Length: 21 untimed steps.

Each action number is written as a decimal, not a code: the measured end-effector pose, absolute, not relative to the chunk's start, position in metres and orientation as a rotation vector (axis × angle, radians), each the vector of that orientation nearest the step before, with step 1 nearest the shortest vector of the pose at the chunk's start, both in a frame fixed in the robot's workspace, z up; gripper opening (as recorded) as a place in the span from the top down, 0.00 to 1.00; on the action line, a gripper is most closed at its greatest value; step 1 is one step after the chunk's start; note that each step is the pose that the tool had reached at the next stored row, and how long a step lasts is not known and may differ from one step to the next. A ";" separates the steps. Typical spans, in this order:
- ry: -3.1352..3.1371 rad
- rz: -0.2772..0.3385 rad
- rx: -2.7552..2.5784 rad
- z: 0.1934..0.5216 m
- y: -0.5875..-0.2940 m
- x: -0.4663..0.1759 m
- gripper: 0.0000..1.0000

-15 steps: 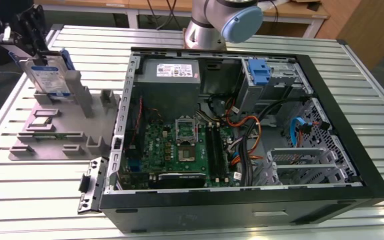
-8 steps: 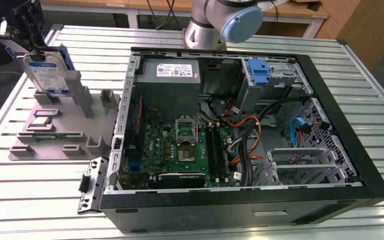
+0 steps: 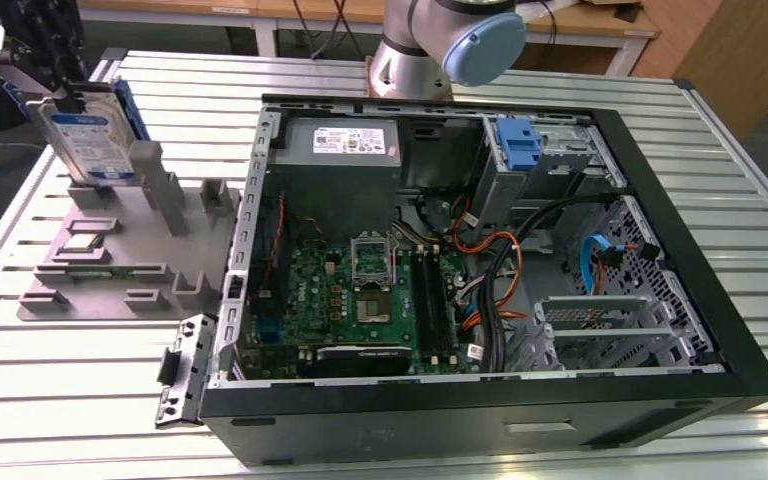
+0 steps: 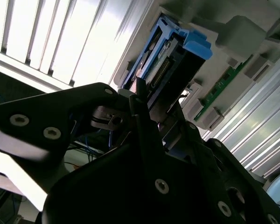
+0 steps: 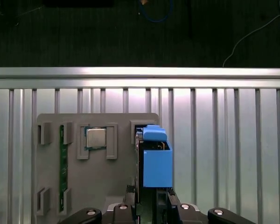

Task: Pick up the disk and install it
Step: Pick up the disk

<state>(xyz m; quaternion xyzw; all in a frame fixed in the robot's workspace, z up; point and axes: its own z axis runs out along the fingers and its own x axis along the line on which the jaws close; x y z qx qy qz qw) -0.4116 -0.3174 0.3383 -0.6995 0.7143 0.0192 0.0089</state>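
Pinching the disk [image 3: 91, 145] by its top edge, your gripper [image 3: 67, 100] has its jaws clamped on it and holds it upright at a slot of the grey holder [image 3: 91, 275], likely so it slides straight along the slot walls. You can't tell whether it is clear of the slot.

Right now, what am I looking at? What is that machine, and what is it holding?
It is a robot arm at a metal table. One picture comes from a camera standing off to the side. The other two come from cameras riding on the arm's wrist. The arm's jaws are closed on the disk, a hard drive in a blue frame, upright at a grey holder. I can't tell if it is lifted clear. The holder also keeps a processor chip and a green memory stick. Beside it lies an open computer case.
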 end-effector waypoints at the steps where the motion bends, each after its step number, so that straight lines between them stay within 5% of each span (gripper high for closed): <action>1: 2.231 0.060 -2.185 0.341 -0.317 -0.412 0.65; 21: 2.231 0.060 -2.185 0.385 -0.317 -0.412 0.65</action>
